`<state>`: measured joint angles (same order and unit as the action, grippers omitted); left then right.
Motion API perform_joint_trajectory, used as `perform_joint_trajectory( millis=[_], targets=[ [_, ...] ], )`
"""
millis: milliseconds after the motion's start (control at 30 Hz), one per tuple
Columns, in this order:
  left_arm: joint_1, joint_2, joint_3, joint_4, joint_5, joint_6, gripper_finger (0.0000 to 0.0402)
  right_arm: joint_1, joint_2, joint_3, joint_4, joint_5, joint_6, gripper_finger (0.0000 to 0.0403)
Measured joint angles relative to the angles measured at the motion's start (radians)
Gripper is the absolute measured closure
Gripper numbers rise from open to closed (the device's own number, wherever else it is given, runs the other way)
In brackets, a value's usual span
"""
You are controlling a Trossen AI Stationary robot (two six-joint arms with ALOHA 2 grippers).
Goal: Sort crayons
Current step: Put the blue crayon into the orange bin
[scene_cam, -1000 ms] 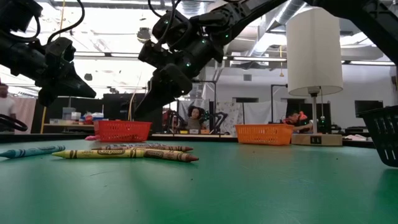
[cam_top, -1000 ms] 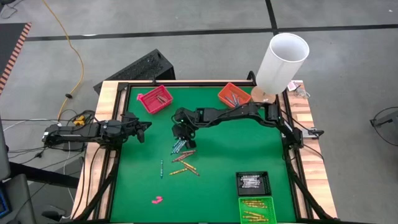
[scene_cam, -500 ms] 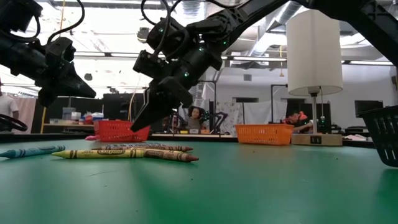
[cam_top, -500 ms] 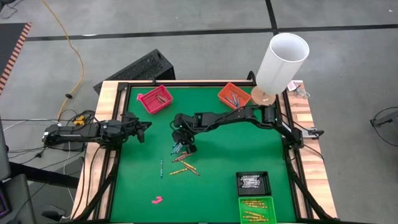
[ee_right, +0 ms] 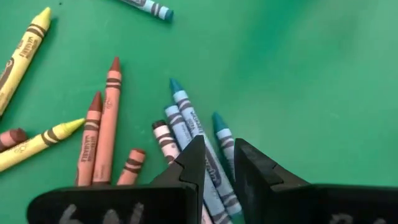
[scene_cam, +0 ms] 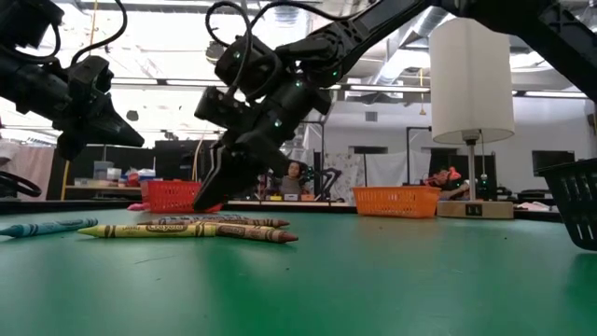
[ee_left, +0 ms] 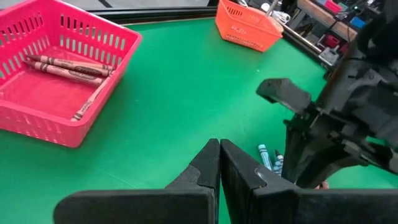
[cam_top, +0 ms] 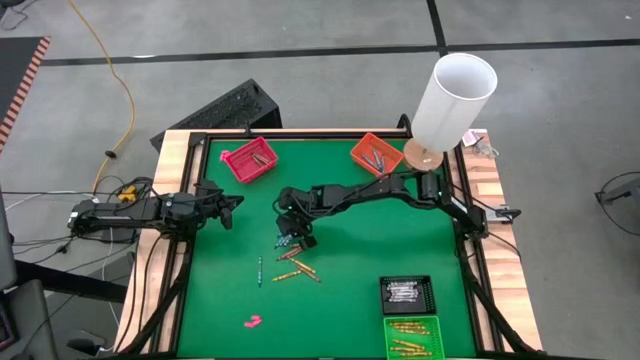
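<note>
Right tool (cam_top: 289,238) sits low over the clustered crayons (ee_right: 186,127) mid-table (cam_top: 400,240), fingers slightly apart straddling a blue one; left tool (cam_top: 232,207), clenched, waits near the left edge

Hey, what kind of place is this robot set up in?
Probably a robotics lab or workshop: a green table with wooden edging stands on a bare concrete floor, cables trail beside it, and the low view shows open ceiling ducts and people at workbenches behind.
</note>
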<state>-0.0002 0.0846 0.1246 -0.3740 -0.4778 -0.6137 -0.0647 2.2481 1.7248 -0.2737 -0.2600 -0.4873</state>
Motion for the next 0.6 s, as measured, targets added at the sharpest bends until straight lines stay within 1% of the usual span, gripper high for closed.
perform_joint_trajectory(
  millis=[200, 433, 600],
  targets=[
    [0.0, 0.0, 0.0, 0.0, -0.004, 0.005, 0.0401, -0.005, -0.001, 0.001, 0.007, 0.052, -0.019, 0.0321],
    [0.0, 0.0, 0.0, 0.0, -0.006, 0.015, 0.0402, -0.024, -0.001, 0.0, 0.0, 0.052, -0.025, 0.0321],
    [0.0, 0.0, 0.0, 0.0, -0.007, 0.016, 0.0402, -0.03, -0.001, 0.0, -0.016, 0.052, -0.065, 0.0321]
  ],
)
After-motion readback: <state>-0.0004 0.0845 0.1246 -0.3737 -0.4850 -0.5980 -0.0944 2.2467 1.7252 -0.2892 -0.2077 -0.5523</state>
